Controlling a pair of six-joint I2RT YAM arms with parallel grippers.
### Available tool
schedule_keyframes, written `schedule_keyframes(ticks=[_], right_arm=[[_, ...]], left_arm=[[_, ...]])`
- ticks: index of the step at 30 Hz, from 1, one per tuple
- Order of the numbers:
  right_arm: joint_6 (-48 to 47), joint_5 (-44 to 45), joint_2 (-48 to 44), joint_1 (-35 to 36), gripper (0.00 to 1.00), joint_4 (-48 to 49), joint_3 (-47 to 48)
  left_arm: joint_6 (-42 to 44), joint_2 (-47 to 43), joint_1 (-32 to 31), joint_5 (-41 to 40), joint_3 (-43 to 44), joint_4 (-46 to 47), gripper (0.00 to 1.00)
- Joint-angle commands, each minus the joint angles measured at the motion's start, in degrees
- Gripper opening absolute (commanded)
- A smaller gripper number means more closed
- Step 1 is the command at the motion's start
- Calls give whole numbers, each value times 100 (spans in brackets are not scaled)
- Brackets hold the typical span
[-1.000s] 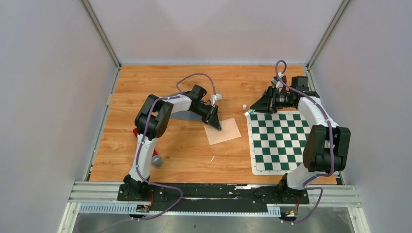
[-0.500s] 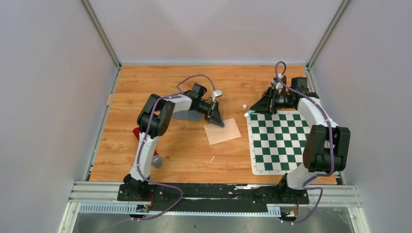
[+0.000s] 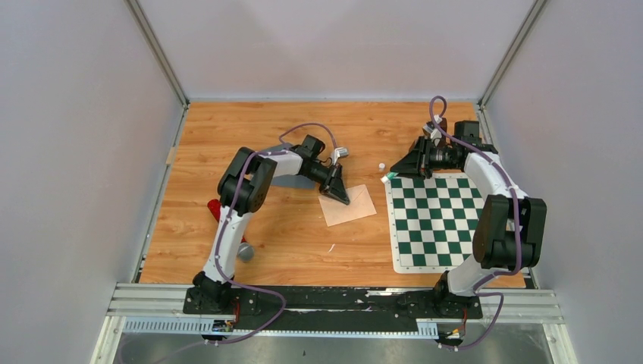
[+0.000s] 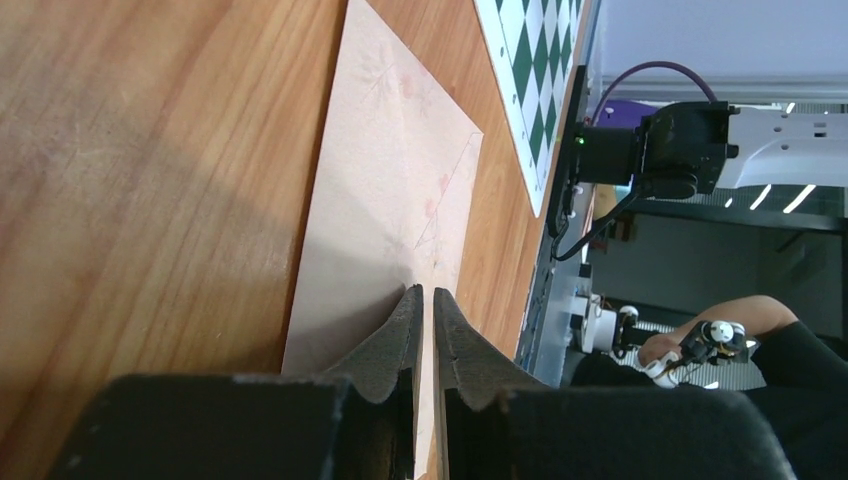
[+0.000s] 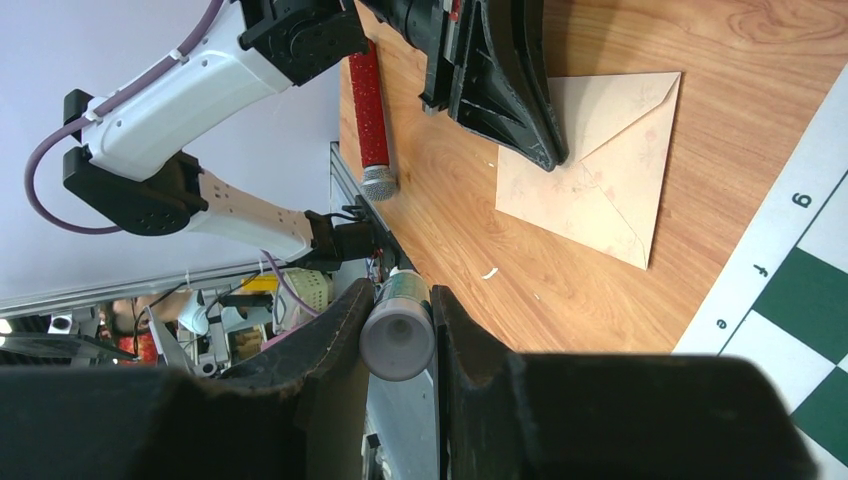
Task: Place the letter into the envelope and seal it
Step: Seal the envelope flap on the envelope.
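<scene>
Now, your left gripper (image 3: 343,199) sits just right of centre in the overhead view, its tips down on the upper-left corner of the envelope (image 3: 353,205). From the left wrist you see the two black fingers (image 4: 400,340) drawn almost together right over the pale pink paper, with only a thin slit between them. You cannot tell whether they pinch an edge of it or merely rest on it.

The envelope lies flat on the wooden table (image 3: 227,129), its diagonal seams showing. It is near the green-and-white chess mat (image 3: 436,227) but apart from it.

Your right gripper (image 3: 392,175) hangs at the upper right of the overhead view, by the mat's top-left corner. It is clamped on what looks like a glue stick (image 5: 397,340), whose rounded cap end faces the right wrist camera.

A red microphone (image 5: 369,100) with a grey mesh head lies at the left of the table, close to the left arm. A tiny white ball (image 3: 381,164) sits on the wood just above the mat's corner.
</scene>
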Motion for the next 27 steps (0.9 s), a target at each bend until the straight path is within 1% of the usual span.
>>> schedule_keyframes(ticks=[1, 6, 20, 27], right_arm=[[11, -94, 20, -35, 0, 223, 106], [2, -102, 57, -35, 0, 231, 85], [2, -106, 88, -35, 0, 245, 71], [11, -97, 136, -35, 0, 255, 133]], left_arm=[[247, 69, -50, -15, 197, -194, 13], [324, 107, -137, -52, 232, -310, 13], [434, 279, -139, -680, 296, -631, 13], [440, 313, -94, -757, 285, -661, 13]])
